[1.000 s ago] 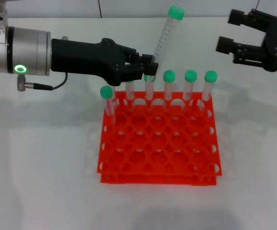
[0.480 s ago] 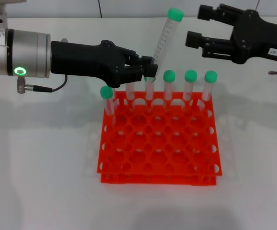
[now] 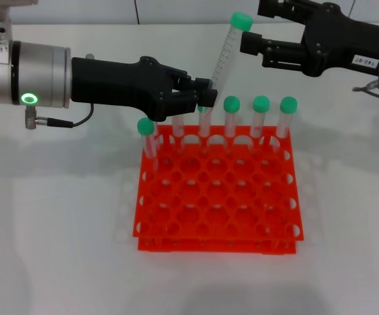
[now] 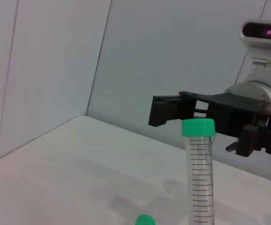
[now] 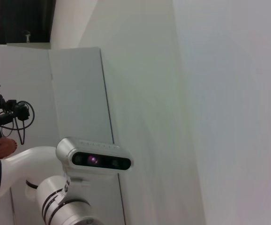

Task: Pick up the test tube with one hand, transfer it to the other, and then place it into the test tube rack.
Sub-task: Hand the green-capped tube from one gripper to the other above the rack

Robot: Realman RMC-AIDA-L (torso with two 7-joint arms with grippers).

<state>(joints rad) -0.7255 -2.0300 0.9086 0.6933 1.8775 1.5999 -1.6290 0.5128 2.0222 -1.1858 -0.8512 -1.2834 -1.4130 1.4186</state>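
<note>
Left gripper (image 3: 204,90) grasps the test tube (image 3: 225,51) by its lower end, tilted, above the far edge of the test tube rack (image 3: 217,190). Right gripper (image 3: 250,29) spread wide, fingers flanking the tube's green cap, not yet touching.

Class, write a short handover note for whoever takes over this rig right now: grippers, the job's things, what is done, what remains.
Left gripper: shut on the test tube, holding its lower end, tilted, above the test tube rack's back row.
Right gripper: open, level with the tube's green cap, fingers either side, not closed.
Rack: on the table, at least six capped tubes already in it.
Done: pickup.
Left: right gripper grasps, left releases, tube goes into the rack.
</note>
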